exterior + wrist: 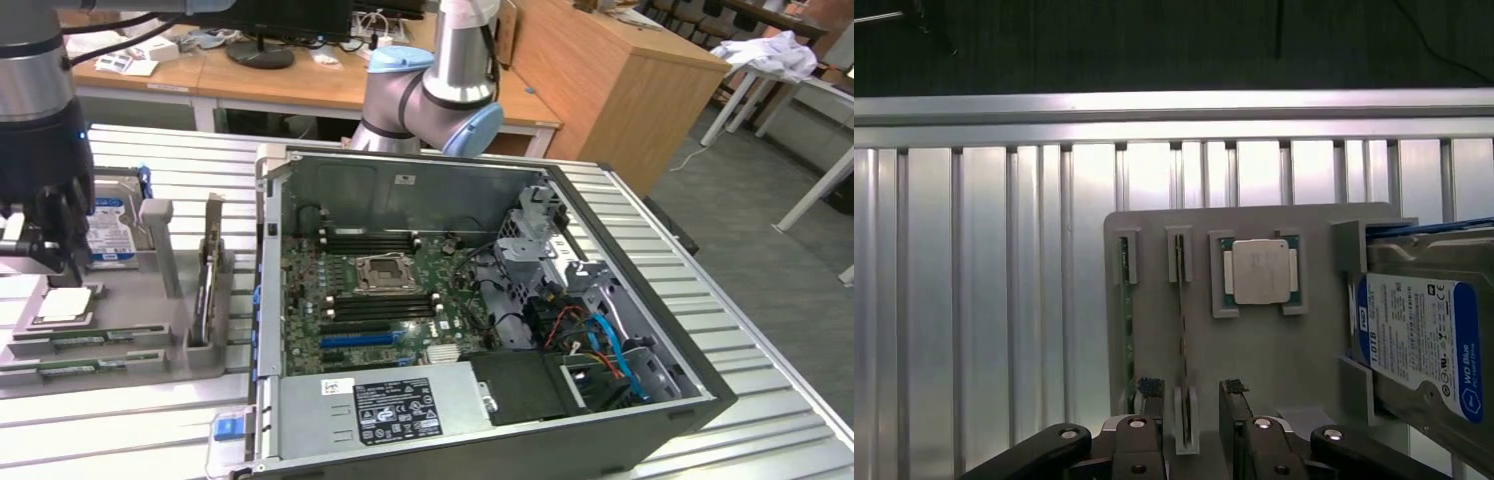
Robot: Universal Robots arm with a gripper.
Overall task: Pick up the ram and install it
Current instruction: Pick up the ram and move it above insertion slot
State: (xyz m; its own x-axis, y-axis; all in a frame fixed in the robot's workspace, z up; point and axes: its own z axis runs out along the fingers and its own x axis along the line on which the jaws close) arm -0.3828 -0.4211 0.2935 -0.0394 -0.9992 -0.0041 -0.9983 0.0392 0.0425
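Note:
Two ram sticks stand on edge in a grey holder tray (1274, 370): one ram (1180, 330) and a second ram (1128, 320) beside it. My gripper (1189, 425) hangs open over the tray's end, its fingers (1239, 420) either side of the first stick and not touching it. In the exterior view the gripper (54, 258) hovers over the tray at the far left, with the green ram sticks (80, 343) lying along the tray's near part. The open computer case (467, 300) shows the motherboard with black memory slots (380, 305).
A processor chip (1259, 270) and a blue-labelled hard drive (1419, 345) also sit in the tray. A card stands upright (207, 280) in the tray's end beside the case. A second arm's base (434, 95) rises behind the case. The slatted metal table (984, 300) surrounds everything.

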